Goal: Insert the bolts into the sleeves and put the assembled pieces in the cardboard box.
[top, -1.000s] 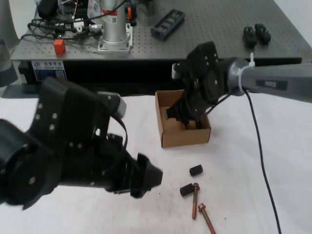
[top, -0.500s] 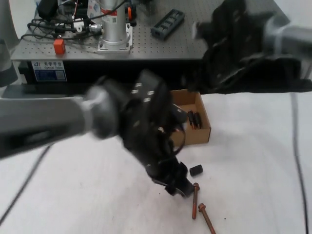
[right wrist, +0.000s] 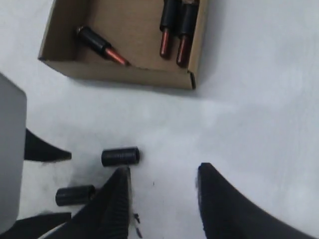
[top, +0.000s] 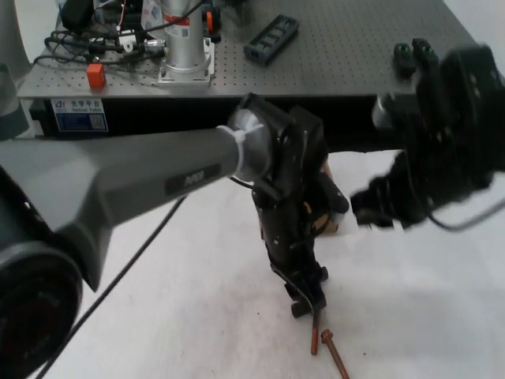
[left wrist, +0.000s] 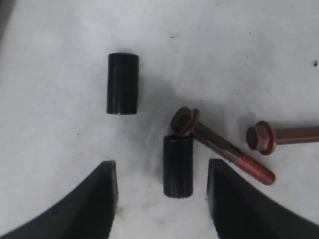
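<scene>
In the lower middle of the high view, the left gripper (left wrist: 160,189) hangs low over the white cloth (top: 158,300) with its 2 fingers apart, 1 on each side of the first sleeve (left wrist: 178,167). The sleeve lies flat between them and neither pad touches it. The second sleeve (left wrist: 122,83) lies near it, apart and untouched. The first bolt (left wrist: 222,147) lies slanted with its hex head at the end of the first sleeve, seemingly touching it. The second bolt (left wrist: 284,135) rests just beside the first bolt's shank.

The right gripper (right wrist: 162,199), at the right of the high view, is raised off the cloth, its fingers spread and holding nothing. Its wrist camera looks down on the cardboard box (right wrist: 114,77), where 3 assembled pieces (right wrist: 102,47) already lie, 1 alone and 2 side by side against a wall. So 2 pairs look left to do.

The sleeves look like small, stiff, smooth black cylinders. They are probably light and likely to roll on the cloth or slip from a loose pinch. The best hold is across the barrel at mid-length, leaving both open ends free. The bolts are rigid metal and are probably best gripped on the shank near the head, so the tip stays clear to enter the bore. The bolt head crowding the first sleeve may get nudged as the fingers close
</scene>
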You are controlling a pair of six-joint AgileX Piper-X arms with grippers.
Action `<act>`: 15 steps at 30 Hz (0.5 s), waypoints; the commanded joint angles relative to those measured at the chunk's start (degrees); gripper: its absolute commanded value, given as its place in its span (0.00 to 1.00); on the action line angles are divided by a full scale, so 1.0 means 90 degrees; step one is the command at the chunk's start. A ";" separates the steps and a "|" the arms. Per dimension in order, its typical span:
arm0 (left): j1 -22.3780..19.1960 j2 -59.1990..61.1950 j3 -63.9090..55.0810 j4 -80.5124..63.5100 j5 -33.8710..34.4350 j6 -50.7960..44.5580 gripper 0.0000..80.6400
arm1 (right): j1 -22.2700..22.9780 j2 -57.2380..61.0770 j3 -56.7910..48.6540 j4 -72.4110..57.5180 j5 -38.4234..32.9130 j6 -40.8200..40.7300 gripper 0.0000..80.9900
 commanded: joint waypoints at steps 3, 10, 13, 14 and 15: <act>-0.0115 0.0155 -0.0101 0.0018 -0.0195 0.0398 0.49 | -0.0038 -0.0651 0.0839 -0.0085 -0.0068 0.0177 0.39; -0.0153 0.0441 -0.0101 -0.0054 -0.0584 0.0682 0.36 | -0.0038 -0.0935 0.0983 -0.0004 -0.0081 0.0177 0.39; -0.0168 0.0511 -0.0101 -0.0128 -0.0568 0.0682 0.36 | -0.0001 -0.0974 0.0983 0.0130 -0.0143 0.0177 0.39; -0.0168 0.0512 -0.0101 -0.0147 -0.0568 0.0682 0.35 | -0.0002 -0.0974 0.0983 0.0198 -0.0145 0.0177 0.39; -0.0168 0.0511 -0.0101 -0.0147 -0.0590 0.0670 0.31 | -0.0002 -0.0973 0.0983 0.0290 -0.0144 0.0177 0.39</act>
